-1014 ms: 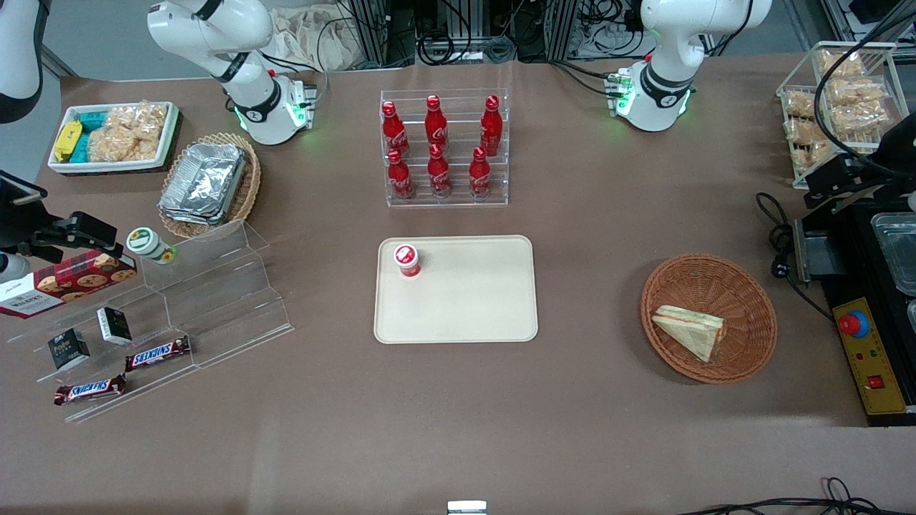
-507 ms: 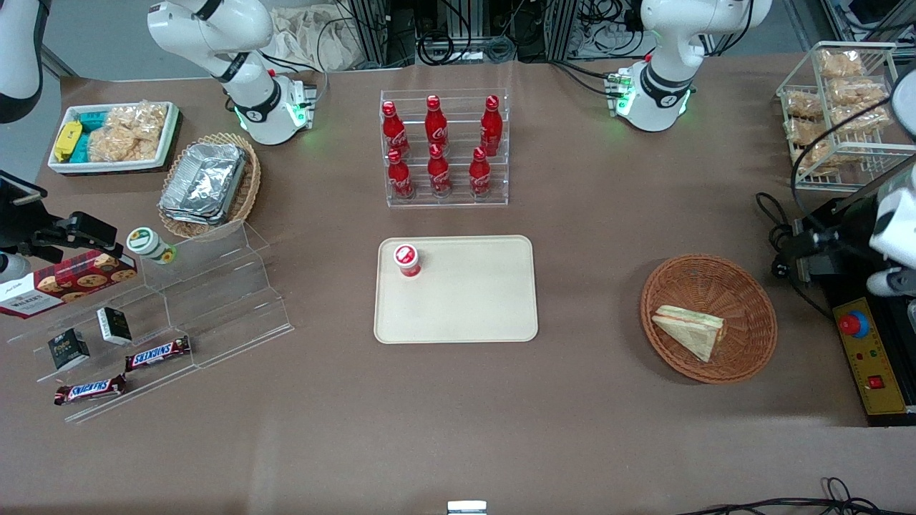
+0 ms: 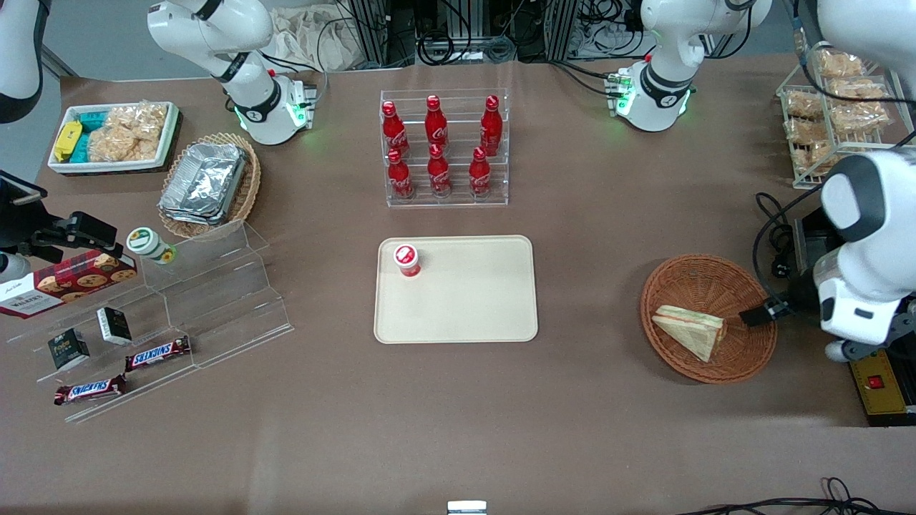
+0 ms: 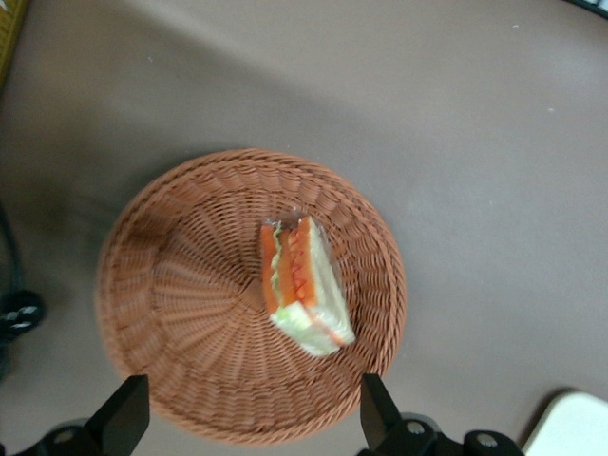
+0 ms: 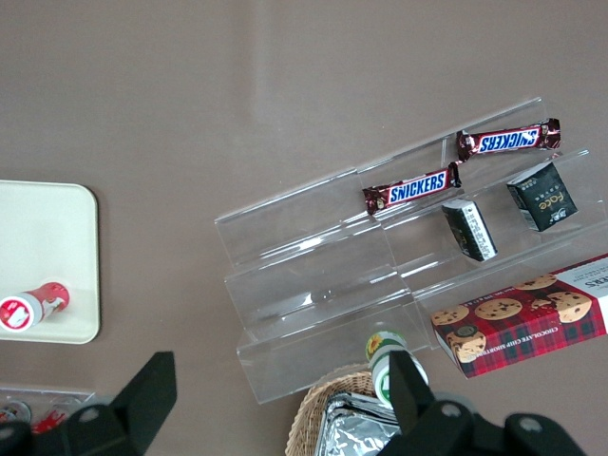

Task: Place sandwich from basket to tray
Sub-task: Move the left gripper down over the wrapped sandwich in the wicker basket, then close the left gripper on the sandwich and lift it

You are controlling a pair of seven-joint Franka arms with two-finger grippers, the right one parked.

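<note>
I see the brown table (image 3: pixel 587 236) bare between the tray (image 3: pixel 472 307) and the basket (image 3: pixel 744 357), so there is open room there. The tray carries one red-capped bottle (image 3: pixel 407 260) at its eleven o'clock corner; the rest is bare. The basket sits toward the working arm's end, its rim clear of the table edge. The sandwich (image 3: pixel 691 330) lies in the basket, at about seven o'clock from its centre in the front view. My tool (image 4: pixel 249 418) hangs above the basket, fingers spread wide, holding and touching nothing. Toward the parked arm's end I read "SNICKERS" on two bars (image 5: pixel 416 188).
</note>
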